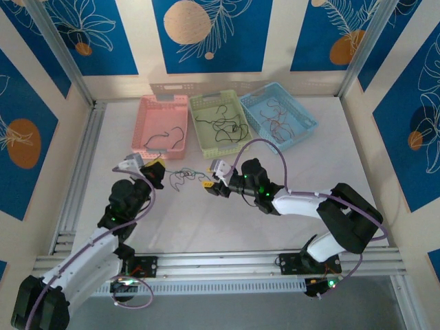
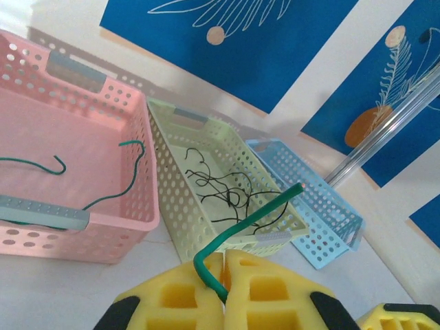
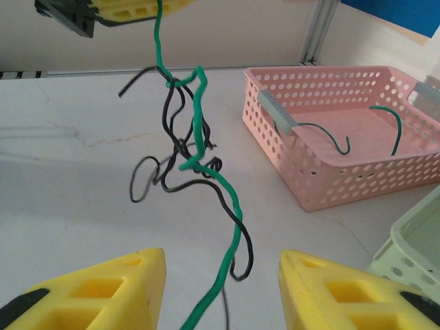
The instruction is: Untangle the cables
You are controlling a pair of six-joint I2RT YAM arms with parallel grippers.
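Right gripper (image 3: 221, 258): pinch the green cable (image 3: 200, 117) alone, low down, well under the knot. One of the black cables (image 3: 172, 158) loops down right beside it at your fingertip line. Shift sideways so that loop falls outside the jaws before you close, otherwise I'd expect you to drag the knot tighter. Then pull slowly away from the left gripper (image 2: 224, 260) and let the black loops slide off.

Hand state: the right jaws are moderately apart with the green cable running between them. Neither pad touches it, so they hold nothing. The left jaws are pinched tight on the green cable's other end, with a short stub curling up out of the pads.

Between the two grippers the green cable hangs stretched, with the black cables wrapped round its middle. I can't tell whether the clump touches the table (image 3: 62, 158).

Further out, the pink basket (image 1: 163, 103) holds green wire, the green basket (image 1: 214, 100) black, and the blue basket (image 1: 275, 89) reddish. So the green cable probably goes in the pink basket.
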